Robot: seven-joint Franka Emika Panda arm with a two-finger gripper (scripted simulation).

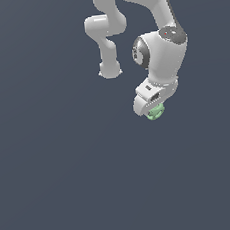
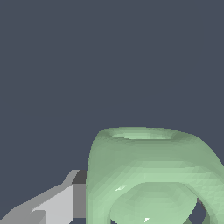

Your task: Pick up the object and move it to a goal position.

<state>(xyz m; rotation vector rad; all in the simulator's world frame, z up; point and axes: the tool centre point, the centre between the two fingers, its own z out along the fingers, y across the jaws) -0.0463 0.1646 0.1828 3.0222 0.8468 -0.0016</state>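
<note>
1. I see the arm (image 1: 156, 37) coming in from the top of the exterior view, white links folded, wrist pointing down and slightly toward the exterior view's left.
2. The fingers (image 1: 151, 109) sit at the low end of the arm, right of centre in the exterior view, in the upper half of the picture.
3. The object (image 1: 156, 111) is a small pale mint-green block, mostly tucked under the hand; only its lower edge pokes out below the white housing.
4. In the wrist view the object (image 2: 148, 175) fills the area close to the lens: rounded corners, a circular ring recess on the facing side, another ring on the far face.
5. One grey-white finger (image 2: 61, 203) shows in the wrist view, its dark pad touching the side of the object. The other finger is out of that picture, hidden by the block.
6. The fingers look closed onto the object, gap no wider than the block itself. I read that as a hold on it, based on the pad contact and the block sitting right at the tips.
7. The background is uniform dark blue-grey in both views. I cannot make out a worktop edge or a shadow, so I cannot tell whether the object is lifted or resting on a surface.
</note>
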